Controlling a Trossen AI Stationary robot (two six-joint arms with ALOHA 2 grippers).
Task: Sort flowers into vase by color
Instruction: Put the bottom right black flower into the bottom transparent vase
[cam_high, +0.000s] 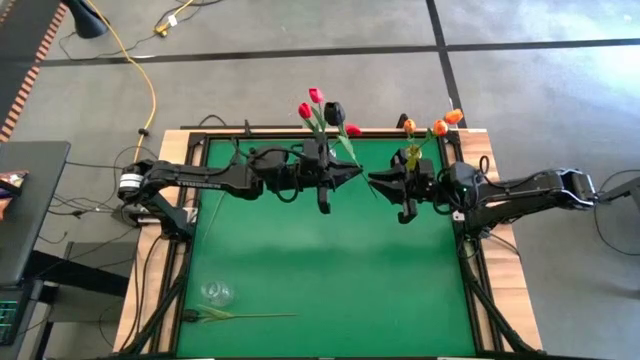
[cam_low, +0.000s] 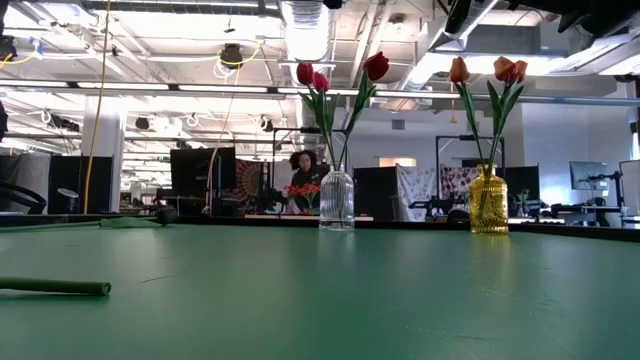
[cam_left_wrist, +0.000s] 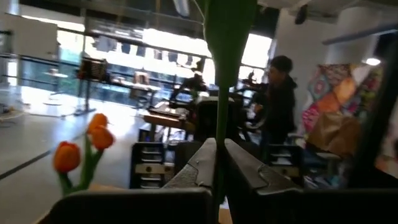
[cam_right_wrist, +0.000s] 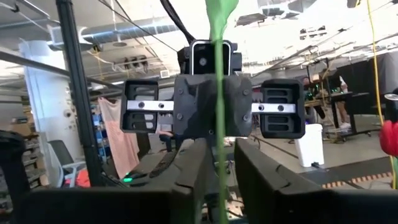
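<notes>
A black tulip (cam_high: 352, 130) is held up over the far middle of the green table, and its thin green stem (cam_high: 366, 172) slants down between both grippers. My left gripper (cam_high: 356, 174) is shut on the stem. My right gripper (cam_high: 376, 181) faces it, open, with a finger on either side of the same stem (cam_right_wrist: 219, 168), and I see no touch. A clear vase (cam_low: 336, 200) at the far edge holds red tulips (cam_low: 312, 76). A yellow vase (cam_low: 488, 203) to its right holds orange tulips (cam_low: 505, 68). Another flower (cam_high: 240, 316) lies at the near left. My left gripper pinches the tulip's stem (cam_left_wrist: 219, 155) between its two fingers, below a broad leaf (cam_left_wrist: 229, 25). The fingers come level from the table's left and lie across the stem. The flower is lifted clear of the table and stands nearly upright, head up.
A clear glass thing (cam_high: 217, 293) lies at the near left beside the loose flower, whose stem shows in the low view (cam_low: 55, 288). The table's green middle (cam_high: 330, 270) is bare. A person (cam_left_wrist: 280, 99) stands in the room beyond the table.
</notes>
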